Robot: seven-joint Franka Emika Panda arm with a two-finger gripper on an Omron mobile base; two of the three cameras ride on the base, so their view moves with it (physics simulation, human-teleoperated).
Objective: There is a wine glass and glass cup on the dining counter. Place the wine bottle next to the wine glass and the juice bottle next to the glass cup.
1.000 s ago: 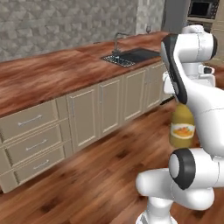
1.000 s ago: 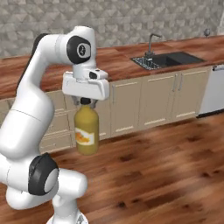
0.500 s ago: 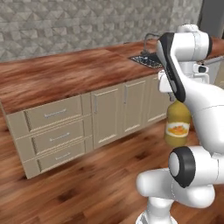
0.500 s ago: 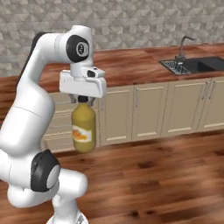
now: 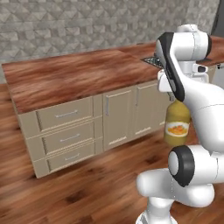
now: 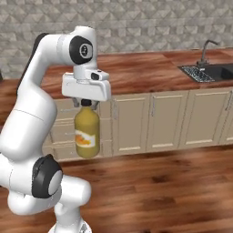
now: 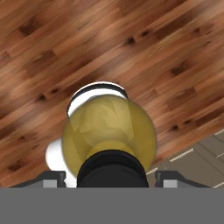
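Observation:
The yellow-orange juice bottle (image 6: 87,134) hangs upright from my gripper (image 6: 86,103), which is shut on its dark cap, well above the wooden floor. The left base view has the juice bottle (image 5: 177,124) partly behind my arm. Looking down in the hand view, I see the juice bottle (image 7: 109,127) from its top, with its cap between the fingers. The dining counter (image 5: 74,74) with its reddish-brown top stretches ahead of me, the bottle held off its front side. The wine glass, glass cup and wine bottle are out of view.
Beige drawers (image 5: 65,136) and cabinet doors (image 6: 170,119) line the counter's front. A dark inset sink with faucet (image 6: 208,69) sits at the counter's right part. Wooden floor (image 6: 159,191) lies between me and the counter. A grey stone wall (image 5: 87,22) stands behind.
The whole scene has shifted right in both base views: the base has moved left along the counter. The counter's left end now shows. The bottle stays in my grip.

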